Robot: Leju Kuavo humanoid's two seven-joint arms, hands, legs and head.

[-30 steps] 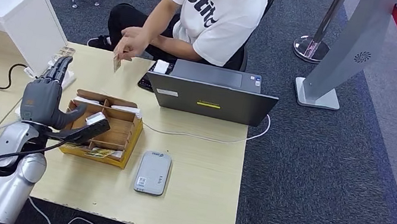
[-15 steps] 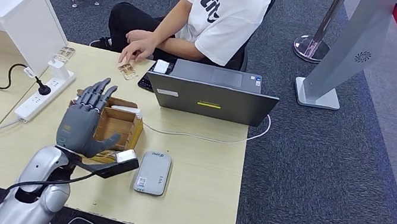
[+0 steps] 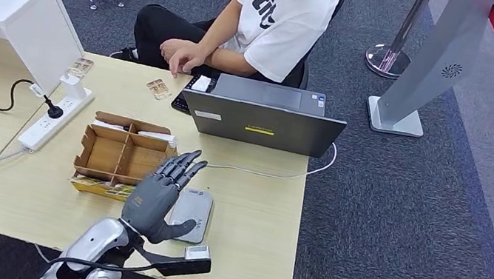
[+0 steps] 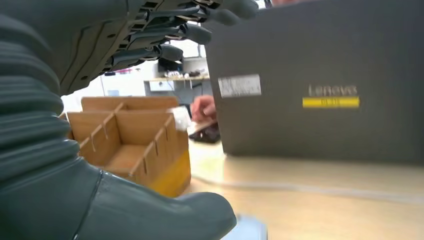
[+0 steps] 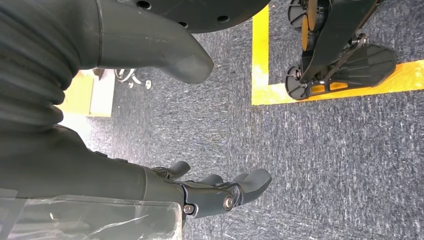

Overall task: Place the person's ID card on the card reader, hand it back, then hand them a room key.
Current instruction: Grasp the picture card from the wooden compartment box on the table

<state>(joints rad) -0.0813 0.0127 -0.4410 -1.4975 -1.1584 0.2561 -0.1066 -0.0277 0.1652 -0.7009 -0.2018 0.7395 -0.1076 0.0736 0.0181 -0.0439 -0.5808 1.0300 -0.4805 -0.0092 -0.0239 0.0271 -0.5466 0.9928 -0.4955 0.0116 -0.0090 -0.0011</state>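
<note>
A small card [image 3: 158, 88] lies flat on the wooden table's [image 3: 253, 223] far side, close to the seated person's hand [image 3: 181, 55]. The grey card reader [image 3: 192, 214] lies near the front edge. My left hand [image 3: 160, 197] hovers at the reader's left side with fingers spread and nothing in it. In the left wrist view its fingers [image 4: 165, 32] stretch out above the cardboard box [image 4: 135, 145]. That box [image 3: 123, 157] has dividers and white cards [image 3: 154, 137] along its back. My right hand [image 5: 215, 192] hangs over the carpet and holds nothing.
A grey laptop [image 3: 263, 116] stands open toward the person, its cable trailing across the table. A white power strip [image 3: 53, 116] lies at the left beside a white cabinet [image 3: 16, 17]. A silver stand [image 3: 427, 71] is on the carpet to the right.
My left hand swung from beside the power strip, across the box, to the card reader. The person laid the card on the table and drew the hand back.
</note>
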